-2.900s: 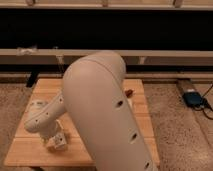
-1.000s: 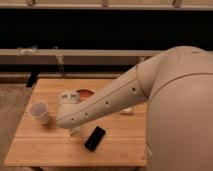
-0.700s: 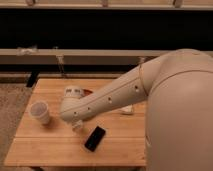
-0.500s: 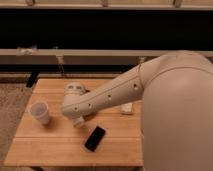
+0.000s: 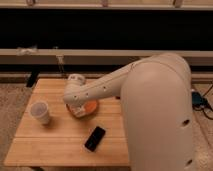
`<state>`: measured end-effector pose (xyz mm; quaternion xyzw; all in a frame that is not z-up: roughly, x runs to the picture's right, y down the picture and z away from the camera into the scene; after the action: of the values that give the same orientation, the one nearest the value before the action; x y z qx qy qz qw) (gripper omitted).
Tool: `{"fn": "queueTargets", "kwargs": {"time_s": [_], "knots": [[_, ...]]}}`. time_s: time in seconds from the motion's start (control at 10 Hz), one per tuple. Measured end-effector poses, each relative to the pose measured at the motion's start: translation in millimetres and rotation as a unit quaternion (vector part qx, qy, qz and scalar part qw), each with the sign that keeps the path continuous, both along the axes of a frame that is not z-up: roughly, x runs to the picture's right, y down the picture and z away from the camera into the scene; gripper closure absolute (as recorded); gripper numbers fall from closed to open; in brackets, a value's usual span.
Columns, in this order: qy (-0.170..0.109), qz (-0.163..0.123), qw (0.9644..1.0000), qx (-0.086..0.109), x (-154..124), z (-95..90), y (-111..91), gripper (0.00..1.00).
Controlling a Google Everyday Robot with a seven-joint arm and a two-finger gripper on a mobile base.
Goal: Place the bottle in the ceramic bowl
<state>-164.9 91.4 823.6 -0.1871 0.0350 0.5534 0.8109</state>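
Note:
The ceramic bowl [image 5: 90, 106], orange inside with a darker rim, sits on the wooden table [image 5: 55, 145] left of centre. My gripper [image 5: 76, 108] hangs from the white arm's wrist [image 5: 75, 88], right over the bowl's left half. A small whitish shape with dark marks at the gripper looks like the bottle [image 5: 75, 110], low over or inside the bowl; I cannot tell whether it rests in the bowl.
A white cup [image 5: 40, 112] stands on the table to the bowl's left. A flat black phone [image 5: 95, 138] lies in front of the bowl. My bulky white arm [image 5: 155, 110] covers the table's right side. A pale rail runs behind the table.
The arm has swung the gripper back and to the right, from beside the cup and phone to over the orange bowl. The cup and phone have not moved.

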Motion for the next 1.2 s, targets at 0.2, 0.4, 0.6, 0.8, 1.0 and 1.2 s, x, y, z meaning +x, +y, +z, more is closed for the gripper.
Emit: {"fn": "queueTargets", "kwargs": {"time_s": [0.2, 0.4, 0.6, 0.8, 1.0, 1.2], "knots": [[0.015, 0.009, 0.9998, 0.0, 10, 15.8, -5, 0.36], [0.015, 0.013, 0.9998, -0.004, 8, 24.9, -3, 0.21], [0.024, 0.024, 0.9994, 0.001, 15, 29.5, -2, 0.2], [0.031, 0.023, 0.9992, 0.013, 15, 28.2, -3, 0.2], [0.038, 0.021, 0.9988, 0.024, 16, 23.3, -4, 0.2], [0.041, 0.012, 0.9985, 0.034, 14, 17.3, -5, 0.2]]}}
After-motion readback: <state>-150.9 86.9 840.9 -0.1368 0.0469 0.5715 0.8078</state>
